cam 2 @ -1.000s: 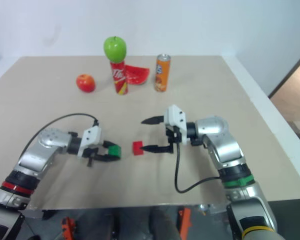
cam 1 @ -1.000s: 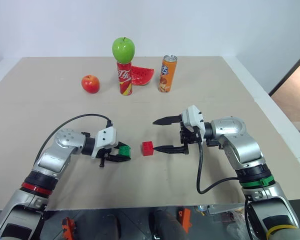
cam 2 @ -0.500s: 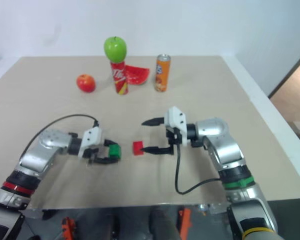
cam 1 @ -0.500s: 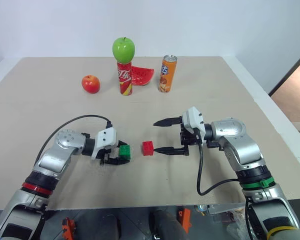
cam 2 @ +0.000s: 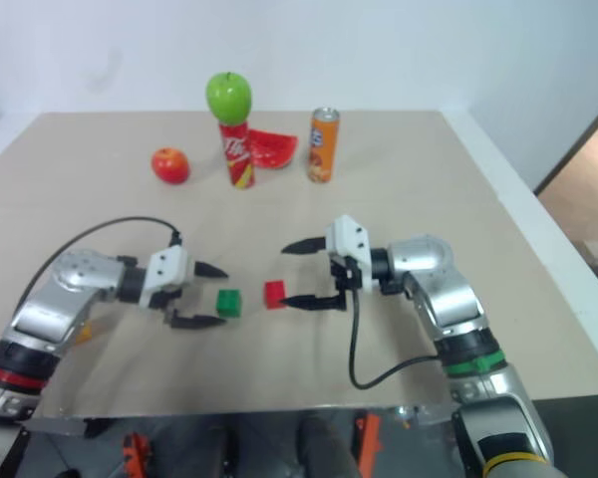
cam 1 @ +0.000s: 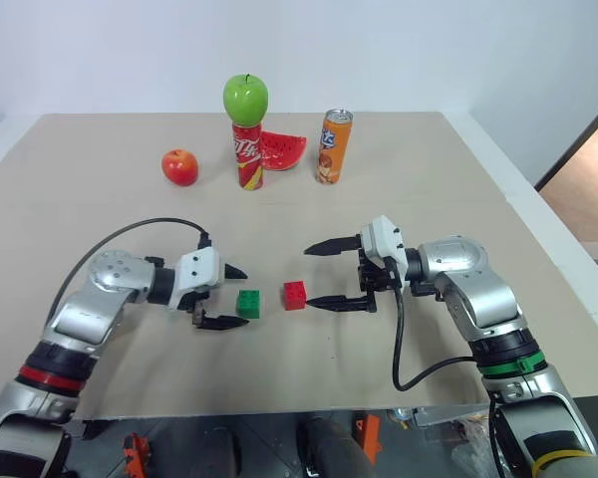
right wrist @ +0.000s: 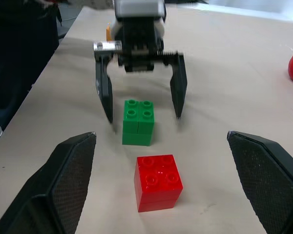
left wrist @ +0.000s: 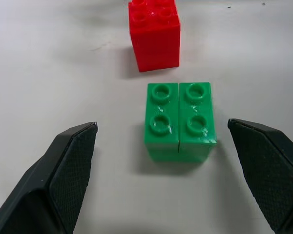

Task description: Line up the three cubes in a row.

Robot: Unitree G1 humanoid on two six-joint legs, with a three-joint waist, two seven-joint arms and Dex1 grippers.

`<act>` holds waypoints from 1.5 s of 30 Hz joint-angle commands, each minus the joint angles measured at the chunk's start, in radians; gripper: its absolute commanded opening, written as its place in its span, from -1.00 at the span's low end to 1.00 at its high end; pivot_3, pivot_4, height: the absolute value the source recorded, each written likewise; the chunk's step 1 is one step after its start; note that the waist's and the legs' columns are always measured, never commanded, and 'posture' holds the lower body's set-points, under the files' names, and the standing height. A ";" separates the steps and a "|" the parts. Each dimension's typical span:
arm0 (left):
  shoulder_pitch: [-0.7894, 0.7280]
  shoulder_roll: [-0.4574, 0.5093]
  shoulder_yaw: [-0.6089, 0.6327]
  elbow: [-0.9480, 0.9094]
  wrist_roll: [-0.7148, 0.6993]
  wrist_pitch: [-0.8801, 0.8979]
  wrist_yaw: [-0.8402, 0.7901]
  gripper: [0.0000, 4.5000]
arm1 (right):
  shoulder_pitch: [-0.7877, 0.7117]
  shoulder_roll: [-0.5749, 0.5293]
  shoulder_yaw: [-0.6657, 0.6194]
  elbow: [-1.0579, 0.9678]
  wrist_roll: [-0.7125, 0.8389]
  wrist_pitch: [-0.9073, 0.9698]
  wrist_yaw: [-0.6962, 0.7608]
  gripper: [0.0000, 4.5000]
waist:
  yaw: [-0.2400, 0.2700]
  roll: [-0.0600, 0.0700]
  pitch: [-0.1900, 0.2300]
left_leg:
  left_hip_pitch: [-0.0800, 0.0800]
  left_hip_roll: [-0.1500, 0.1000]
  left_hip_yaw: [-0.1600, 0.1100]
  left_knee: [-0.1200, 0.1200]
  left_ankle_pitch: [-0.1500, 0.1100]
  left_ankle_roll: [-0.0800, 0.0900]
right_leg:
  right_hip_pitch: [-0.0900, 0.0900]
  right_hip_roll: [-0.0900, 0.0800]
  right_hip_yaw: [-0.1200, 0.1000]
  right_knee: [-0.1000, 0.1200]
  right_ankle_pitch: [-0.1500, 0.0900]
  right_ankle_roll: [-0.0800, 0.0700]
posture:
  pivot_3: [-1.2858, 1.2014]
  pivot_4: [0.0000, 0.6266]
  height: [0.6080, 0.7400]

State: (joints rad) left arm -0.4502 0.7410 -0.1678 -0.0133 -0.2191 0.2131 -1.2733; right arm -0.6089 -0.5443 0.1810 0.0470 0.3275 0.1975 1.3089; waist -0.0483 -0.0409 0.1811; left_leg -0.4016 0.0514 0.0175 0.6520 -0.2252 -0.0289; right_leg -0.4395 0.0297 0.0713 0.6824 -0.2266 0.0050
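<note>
Left wrist view has the green block point(left wrist: 179, 119) sitting on the table point(left wrist: 63, 58) between the spread-out fingers of the left gripper point(cam 1: 222, 297), nothing touching it, so it's let go. The red block point(cam 1: 295, 295) is just beside it, small gap between them, and the right gripper point(cam 1: 331, 273) is also wide open with nothing in it, its lower finger tip near the red one. The yellow block can't be made out. These look like light, hard, smooth plastic with studs on top, so probably slippery if pinched at a corner. Flat opposite side walls seem the best spot to grab.
</note>
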 commanded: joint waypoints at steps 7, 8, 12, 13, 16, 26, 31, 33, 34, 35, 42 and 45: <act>0.114 0.090 0.366 -0.285 -0.276 0.391 0.198 0.97 | -0.045 -0.018 -0.015 0.026 0.009 -0.029 0.024 1.00 | 0.000 0.000 0.000 | 0.000 0.001 0.000 0.000 0.000 0.000 | 0.000 0.000 -0.001 0.000 0.000 0.000 | 0.03 -0.52 1.00; 0.128 0.074 0.430 -0.315 -0.302 0.444 0.266 0.97 | -0.048 -0.021 -0.017 0.031 0.011 -0.030 0.027 1.00 | 0.000 0.000 0.000 | 0.000 0.001 0.000 0.000 0.000 0.000 | 0.000 0.000 -0.001 0.000 0.000 0.000 | 0.03 -0.52 1.00; 0.210 -0.048 0.625 -0.464 -0.320 0.540 0.563 0.97 | -0.055 -0.025 -0.020 0.046 0.014 -0.039 0.039 1.00 | 0.000 0.000 0.000 | 0.000 0.001 -0.001 0.000 0.000 0.000 | 0.000 0.000 -0.001 0.000 0.000 0.000 | 0.03 -0.52 1.00; 0.247 -0.103 0.669 -0.522 -0.310 0.550 0.647 0.97 | -0.055 -0.024 -0.017 0.049 0.015 -0.041 0.044 1.00 | -0.001 0.000 0.000 | 0.000 0.001 0.000 0.000 0.000 0.000 | 0.000 -0.001 -0.001 0.000 0.000 0.000 | 0.03 -0.52 1.00; 0.362 -0.230 0.727 -0.692 -0.276 0.561 0.828 0.97 | -0.059 -0.023 -0.008 0.064 0.016 -0.050 0.069 1.00 | 0.001 0.000 0.000 | 0.000 0.001 0.000 0.000 0.000 0.000 | 0.000 -0.001 0.000 -0.001 0.000 0.000 | 0.03 -0.52 1.00; 0.827 -0.659 0.743 -0.988 -0.120 0.428 1.178 0.97 | -0.119 0.005 0.020 0.161 -0.004 -0.105 0.145 1.00 | 0.000 -0.001 0.000 | 0.008 0.000 0.001 0.001 0.000 0.000 | 0.007 0.000 0.002 -0.001 0.000 -0.003 | 0.03 -0.52 1.00; 0.862 -0.716 0.740 -0.898 -0.092 0.349 1.226 0.97 | -0.129 0.011 0.023 0.185 -0.013 -0.116 0.158 1.00 | -0.001 -0.002 0.000 | 0.014 -0.003 -0.002 0.002 0.001 0.000 | 0.013 0.000 0.002 -0.001 -0.001 -0.005 | 0.03 -0.52 1.00; 0.859 -0.713 0.717 -0.851 -0.079 0.326 1.224 0.97 | -0.130 0.014 0.023 0.193 -0.017 -0.121 0.161 1.00 | -0.004 -0.002 0.000 | 0.014 -0.004 -0.002 0.002 0.001 0.000 | 0.014 0.000 0.003 -0.001 -0.001 -0.005 | 0.03 -0.52 1.00; 0.858 -0.709 0.704 -0.835 -0.077 0.322 1.220 0.97 | -0.130 0.015 0.022 0.196 -0.018 -0.122 0.162 1.00 | -0.004 -0.002 0.000 | 0.014 -0.004 -0.002 0.002 0.001 0.000 | 0.014 0.000 0.003 -0.002 -0.001 -0.005 | 0.03 -0.52 1.00; 0.852 -0.705 0.692 -0.817 -0.072 0.313 1.218 0.97 | -0.129 0.015 0.023 0.198 -0.020 -0.124 0.162 1.00 | -0.004 -0.002 0.000 | 0.014 -0.004 -0.002 0.002 0.000 0.000 | 0.014 0.000 0.003 -0.002 -0.001 -0.005 | 0.03 -0.52 1.00; 0.821 -0.680 0.651 -0.728 -0.061 0.283 1.222 0.97 | -0.117 0.005 0.021 0.195 -0.028 -0.128 0.158 1.00 | -0.003 -0.002 0.000 | 0.011 -0.003 -0.003 0.000 -0.002 -0.001 | 0.012 0.000 0.003 -0.003 -0.003 -0.004 | 0.03 -0.52 1.00; 0.807 -0.671 0.645 -0.696 -0.060 0.279 1.228 0.97 | -0.110 -0.001 0.017 0.184 -0.029 -0.125 0.154 1.00 | -0.003 -0.002 0.000 | 0.011 -0.003 -0.003 0.000 -0.003 -0.001 | 0.012 0.000 0.003 -0.003 -0.004 -0.003 | 0.03 -0.52 1.00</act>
State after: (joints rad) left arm 0.3599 0.0543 0.4755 -0.7114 -0.2854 0.5176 -0.0505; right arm -0.7148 -0.5319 0.2171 0.2594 0.2916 0.0818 1.4590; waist -0.0513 -0.0430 0.1814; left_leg -0.3904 0.0480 0.0149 0.6521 -0.2278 -0.0296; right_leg -0.4271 0.0299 0.0746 0.6795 -0.2304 0.0014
